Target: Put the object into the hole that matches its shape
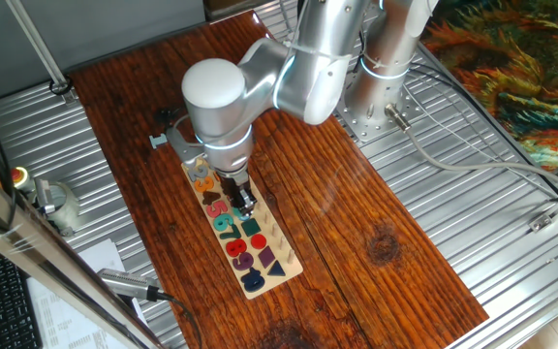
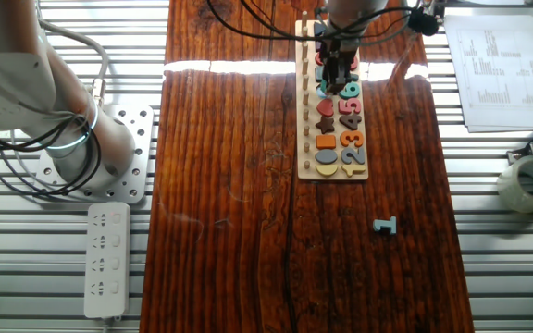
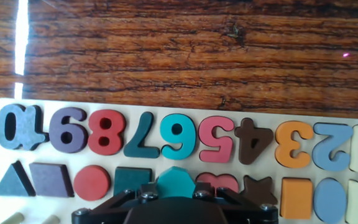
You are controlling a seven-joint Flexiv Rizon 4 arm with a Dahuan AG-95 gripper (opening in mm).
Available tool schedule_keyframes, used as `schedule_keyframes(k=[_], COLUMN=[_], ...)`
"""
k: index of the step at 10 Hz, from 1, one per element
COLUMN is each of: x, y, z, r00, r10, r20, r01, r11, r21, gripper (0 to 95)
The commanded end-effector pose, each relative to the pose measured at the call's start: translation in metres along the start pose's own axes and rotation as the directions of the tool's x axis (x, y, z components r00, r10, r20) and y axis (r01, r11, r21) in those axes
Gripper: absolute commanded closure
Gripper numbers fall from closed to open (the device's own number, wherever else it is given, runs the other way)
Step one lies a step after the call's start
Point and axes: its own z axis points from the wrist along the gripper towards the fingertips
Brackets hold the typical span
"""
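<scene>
Gripper point(image 3: 176, 198) low over the board point(image 3: 166, 106), teal piece point(image 3: 178, 182) at fingertips

power strip point(image 2: 106, 257) | tape roll point(image 2: 530, 181) | papers point(image 2: 499, 70) | grey-blue piece point(image 2: 385, 225)

Small flat teal-green hexagon point(image 3: 179, 180) lies level in the shape row of the light-wood puzzle board point(image 3: 135, 107), between dark teal square point(image 3: 132, 180) and red heart point(image 3: 219, 182), nearer the bench's long edge opposite the arm's base; the recess beneath it is hidden

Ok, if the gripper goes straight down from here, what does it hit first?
Probably the teal piece right under the gripper, in the puzzle board's shape row. Whether it is already held is unclear.
</scene>
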Motion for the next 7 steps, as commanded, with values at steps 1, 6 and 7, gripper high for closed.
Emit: schedule_keyframes(k=[1,6,7], x=[-0.0007,-0.0008,-0.0006], y=[0.0005,0.0009,0.0009], z=[0.0013,0.0080,0.0082], r00=[1.000,1.000,1.000], r10=[-0.020,-0.019,-0.024], r20=[-0.002,-0.009,-0.012], r01=[0.020,0.019,0.024], r11=[1.000,1.000,1.000], r21=[-0.007,-0.014,-0.016], gripper=[95.0,95.0,95.0])
